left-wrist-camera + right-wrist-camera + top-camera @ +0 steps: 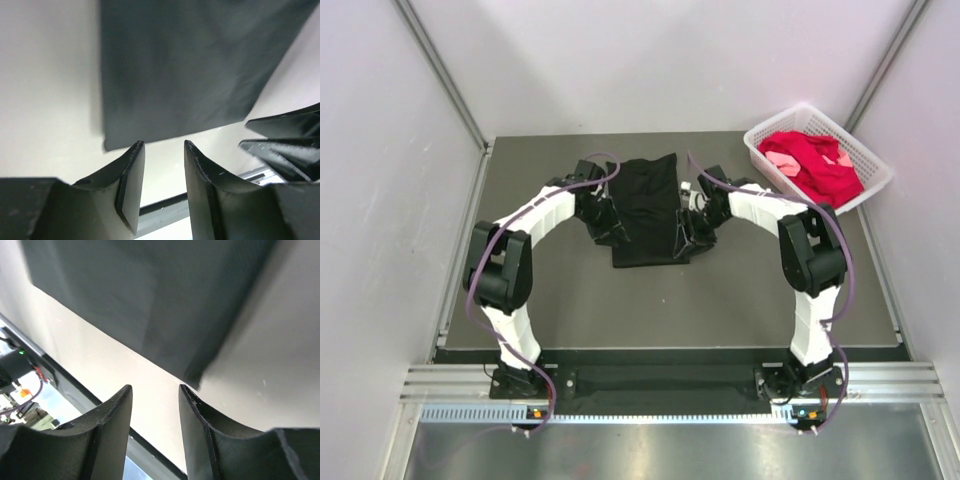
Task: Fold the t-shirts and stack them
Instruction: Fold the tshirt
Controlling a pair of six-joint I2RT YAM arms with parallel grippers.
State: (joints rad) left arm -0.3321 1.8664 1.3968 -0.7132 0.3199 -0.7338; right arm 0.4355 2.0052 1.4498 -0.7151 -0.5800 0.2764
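From the near edge of the tabletop (720, 300), where both arms are bolted, I see them curving inward to meet around the middle. My left hand (164, 150) is released: its two fingers (131, 182) stand parted with nothing but pale surface showing in the gap. My right hand (155, 392) is likewise released, its fingers apart and empty. From above, the two hands sit at the left and right edges of the black t-shirt (645, 205), toward its near end, but the arms cover the contact points and I cannot tell whether the fingertips touch the cloth. The shirt lies flat as a long, narrow rectangle running from the middle of the tabletop toward the far edge. In both wrist views a dark sheet with one sharp corner fills the upper part, blurred. At the far right corner a white basket (866, 155) stands turned at an angle, holding a bunched red t-shirt (815, 165) with a pink t-shirt (782, 158) partly buried in it.
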